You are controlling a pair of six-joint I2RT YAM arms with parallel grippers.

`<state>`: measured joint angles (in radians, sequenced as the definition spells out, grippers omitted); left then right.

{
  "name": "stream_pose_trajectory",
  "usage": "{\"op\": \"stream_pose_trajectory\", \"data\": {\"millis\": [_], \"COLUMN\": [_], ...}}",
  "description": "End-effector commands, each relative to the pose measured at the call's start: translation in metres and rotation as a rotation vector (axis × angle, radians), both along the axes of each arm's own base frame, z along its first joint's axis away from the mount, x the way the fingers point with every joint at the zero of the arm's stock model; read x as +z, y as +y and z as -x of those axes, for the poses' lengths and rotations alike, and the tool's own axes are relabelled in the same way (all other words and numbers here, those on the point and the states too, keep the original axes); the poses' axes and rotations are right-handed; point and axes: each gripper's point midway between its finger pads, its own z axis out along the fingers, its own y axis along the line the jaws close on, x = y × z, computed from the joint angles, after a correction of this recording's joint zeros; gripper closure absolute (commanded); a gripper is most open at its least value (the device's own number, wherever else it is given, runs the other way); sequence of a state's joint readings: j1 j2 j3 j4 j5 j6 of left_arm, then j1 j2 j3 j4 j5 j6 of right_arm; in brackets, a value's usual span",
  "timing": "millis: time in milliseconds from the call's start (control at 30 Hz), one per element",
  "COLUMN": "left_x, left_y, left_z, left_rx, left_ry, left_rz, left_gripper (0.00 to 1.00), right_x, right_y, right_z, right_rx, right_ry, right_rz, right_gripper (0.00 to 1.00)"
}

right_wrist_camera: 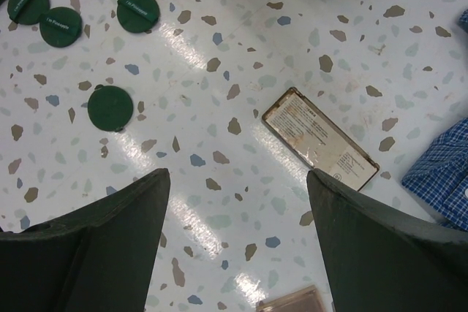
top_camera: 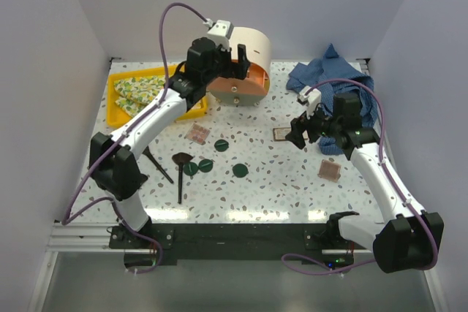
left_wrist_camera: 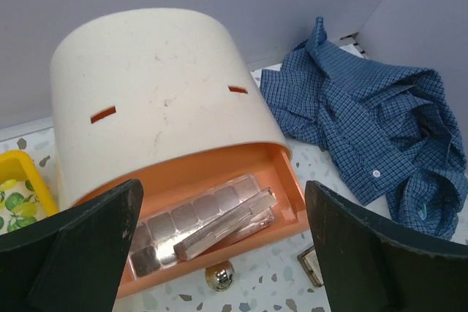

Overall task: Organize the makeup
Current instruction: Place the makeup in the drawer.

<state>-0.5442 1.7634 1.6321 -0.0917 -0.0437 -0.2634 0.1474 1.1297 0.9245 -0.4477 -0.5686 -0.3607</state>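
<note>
**Risks: flat palette, loose box, brushes by my left arm**

The left end effector (left_wrist_camera: 223,188) hangs in front of the open drawer (left_wrist_camera: 285,180) of the round box (left_wrist_camera: 153,100), fingers apart and empty. The right end effector (right_wrist_camera: 238,177) hovers over a palette (right_wrist_camera: 319,139), fingers apart and empty.

- That palette lies flat and thin. I expect the fingers to scrape the counter (right_wrist_camera: 219,253) or skid it toward the blue shirt (right_wrist_camera: 446,173).
- The box looks light, so a bump on the drawer could shove it.
- The drawer already holds silvery pieces (left_wrist_camera: 219,221), so room looks tight.
- The brushes (top_camera: 180,177) lie just beside my left arm, and a swing could sweep them.
- The green discs (top_camera: 206,165) and two more palettes (top_camera: 198,133) lie loose mid-counter.

The counter is glossy speckled stone with glare streaks. Plain white walls close in on three sides.
</note>
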Motion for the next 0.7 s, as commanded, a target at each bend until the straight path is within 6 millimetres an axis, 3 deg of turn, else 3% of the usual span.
{"op": "stream_pose_trajectory", "data": {"millis": [0,233,267,300,333,467,667], "left_x": [0.087,0.082,0.07,0.077,0.063,0.059,0.053], "left_y": [0.025,0.048,0.049,0.051,0.052,0.065,0.066], "left_z": [0.03,0.064,0.068,0.077,0.082,0.103,0.104], "left_rx": [-0.011,-0.025,-0.028,-0.049,-0.057,-0.062,-0.078], "left_ry": [-0.188,-0.191,-0.17,-0.187,-0.164,-0.171,-0.173], "left_rz": [0.053,0.027,0.014,0.02,0.005,-0.008,-0.019], "left_gripper": [0.02,0.02,0.02,0.02,0.02,0.01,0.02], "right_x": [0.013,0.009,0.01,0.008,0.008,0.007,0.007], "right_y": [0.0,-0.001,-0.001,-0.001,-0.001,-0.001,0.001], "right_z": [-0.001,-0.003,-0.003,-0.003,-0.003,-0.004,-0.002], "right_rx": [0.013,0.009,0.009,0.008,0.01,0.009,0.022], "right_ry": [-0.059,-0.044,-0.047,-0.042,-0.044,-0.036,-0.037], "right_rz": [-0.012,-0.013,-0.013,-0.012,-0.014,-0.015,-0.022], "right_gripper": [0.2,0.2,0.2,0.2,0.2,0.2,0.2]}}
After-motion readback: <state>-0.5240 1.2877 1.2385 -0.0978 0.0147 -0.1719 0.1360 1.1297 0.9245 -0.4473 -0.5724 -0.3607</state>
